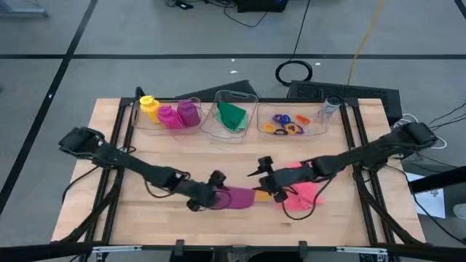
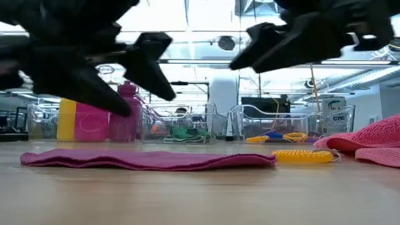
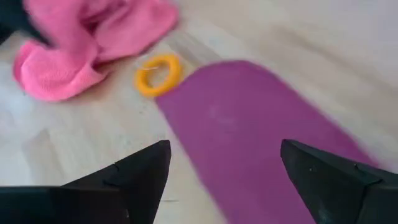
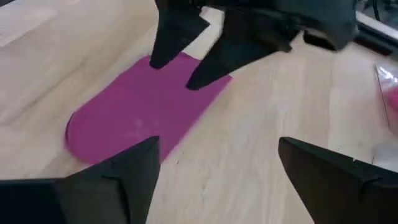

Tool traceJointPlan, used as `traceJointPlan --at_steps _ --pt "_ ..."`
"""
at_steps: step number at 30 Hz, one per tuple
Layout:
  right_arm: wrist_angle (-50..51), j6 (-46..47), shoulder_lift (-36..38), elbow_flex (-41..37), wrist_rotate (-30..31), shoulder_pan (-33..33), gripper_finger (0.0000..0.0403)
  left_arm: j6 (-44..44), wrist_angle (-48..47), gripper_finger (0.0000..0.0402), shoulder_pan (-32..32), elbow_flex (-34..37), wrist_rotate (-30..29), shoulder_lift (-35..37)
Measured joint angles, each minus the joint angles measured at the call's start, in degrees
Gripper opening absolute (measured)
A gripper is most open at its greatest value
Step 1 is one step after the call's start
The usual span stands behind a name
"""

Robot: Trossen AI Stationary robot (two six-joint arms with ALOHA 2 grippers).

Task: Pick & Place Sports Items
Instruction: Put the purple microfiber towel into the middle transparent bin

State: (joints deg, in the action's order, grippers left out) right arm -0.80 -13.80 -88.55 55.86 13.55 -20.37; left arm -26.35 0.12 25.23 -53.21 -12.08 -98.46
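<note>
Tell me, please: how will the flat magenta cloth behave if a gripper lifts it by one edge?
The magenta cloth lies thin and flat on the table, so it is probably floppy and would drape and hang. It looks light. Pushed, it would likely wrinkle or bunch rather than slide whole, like the crumpled pink cloth beside it.

Bright overall, backlit hard in the low view, ceiling glare up top, blurry dark fingers (image 2: pixel 81 62) up close.
</note>
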Motion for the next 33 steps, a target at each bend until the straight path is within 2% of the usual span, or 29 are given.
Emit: traceJointPlan --at_steps 3,15,25,28,33 --pt "-1.0 2.7 3.6 -4.3 0.3 -0.1 0.0242 -6.8 -6.0 0.0257 -1.0 -3.7 -0.6 -1.8" --pt "-14.0 11.2 13.1 -19.6 0.4 -0.2 0.0242 -23.2 -27.9 0.0257 -1.9 -19.3 0.7 -6.3" --pt "-14.9 12.7 13.9 -20.9 0.3 -0.2 0.0242 -36.0 -45.0 0.0257 -1.0 -33.1 -0.4 -16.8" --pt "-14.9 13.1 13.9 -20.9 0.2 -0.2 0.0242 -40.3 -46.9 0.0257 -0.7 -34.9 -0.9 -18.5" --pt "-14.8 13.2 13.9 -20.9 0.2 -0.2 0.0242 -42.5 -46.8 0.0257 -0.3 -35.3 -0.1 -19.6"
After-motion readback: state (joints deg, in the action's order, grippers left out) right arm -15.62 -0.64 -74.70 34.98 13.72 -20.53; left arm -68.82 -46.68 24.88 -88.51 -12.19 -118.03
